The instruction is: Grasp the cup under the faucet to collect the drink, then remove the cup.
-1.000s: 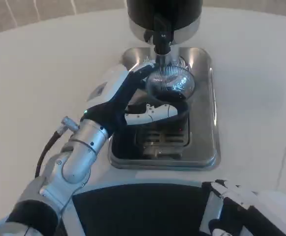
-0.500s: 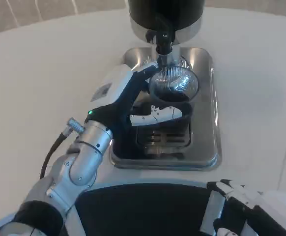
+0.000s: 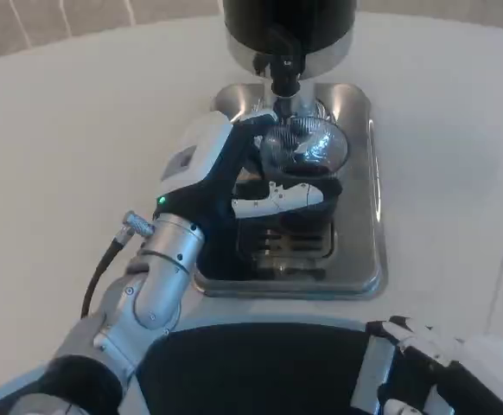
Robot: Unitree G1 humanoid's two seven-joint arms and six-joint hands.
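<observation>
We see the left hand wrapped around the cup, which stands on the steel drip tray directly under the faucet; at lower right the right hand rests, open and empty

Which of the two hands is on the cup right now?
The left hand: its fingers wrap the clear cup under the faucet. The right hand rests at the bottom edge, apart from the tray.
</observation>
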